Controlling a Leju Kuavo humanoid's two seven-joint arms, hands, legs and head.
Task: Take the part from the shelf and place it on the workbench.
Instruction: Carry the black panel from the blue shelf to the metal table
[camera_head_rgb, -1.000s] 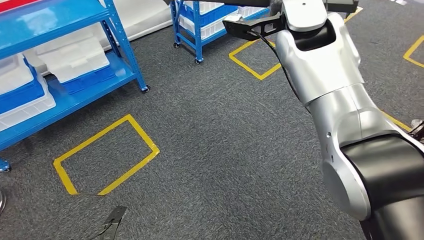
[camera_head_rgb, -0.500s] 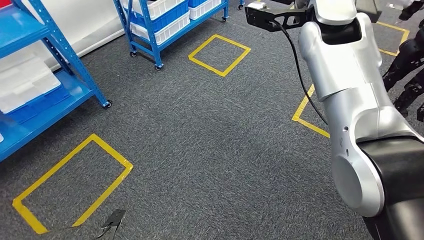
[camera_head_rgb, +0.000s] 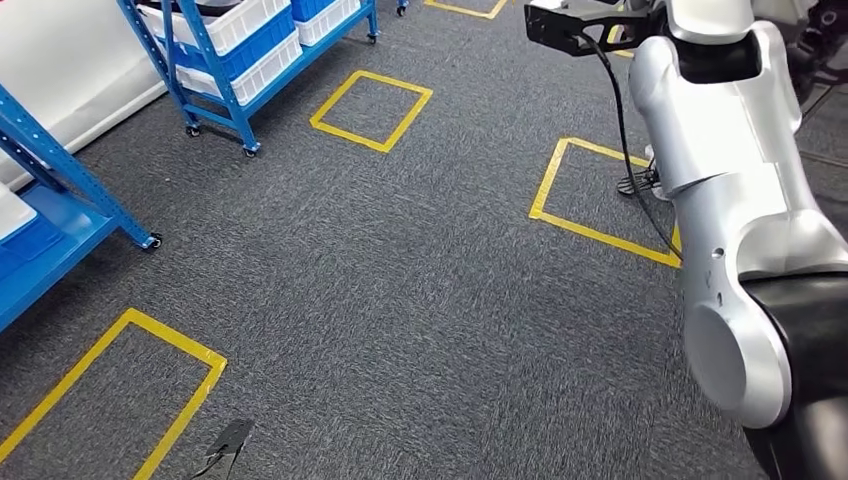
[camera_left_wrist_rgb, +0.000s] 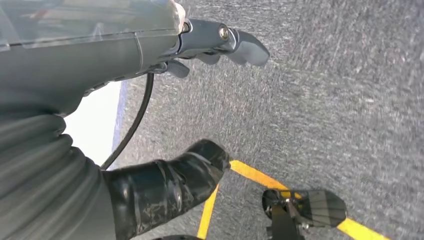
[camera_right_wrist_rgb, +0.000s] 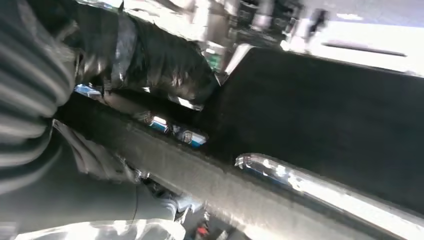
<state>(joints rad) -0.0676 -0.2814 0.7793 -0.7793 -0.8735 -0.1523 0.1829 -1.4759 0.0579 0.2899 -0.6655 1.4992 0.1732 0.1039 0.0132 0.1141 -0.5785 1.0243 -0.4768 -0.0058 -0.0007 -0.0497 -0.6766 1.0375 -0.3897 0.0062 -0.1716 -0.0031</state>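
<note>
Nearest the robot: grey carpet (camera_head_rgb: 420, 330) with a yellow tape box (camera_head_rgb: 110, 390) at its left foot side. The left hand (camera_left_wrist_rgb: 150, 100) hangs over the floor, fingers apart, nothing in it. The right arm (camera_head_rgb: 730, 230) is raised forward; in the right wrist view the right hand (camera_right_wrist_rgb: 125, 65) is clenched on a dark flat part (camera_right_wrist_rgb: 320, 125), thumb over its edge and the slab running out past the fingers, though the picture is blurred. So the part is off the shelf and in the right hand, up at the arm's far end. Further out: more tape boxes, then a blue shelf (camera_head_rgb: 60, 210) at left and a second blue rack (camera_head_rgb: 240, 60) with white and blue bins beyond. No workbench in sight. My read: pick is done, this is the carry leg. Next move calls for walking or turning until the bench comes into frame, keeping the grip firm and the slab level, then lowering it flat. Risk: a long part on a raised arm could clip a rack during a turn.
</note>
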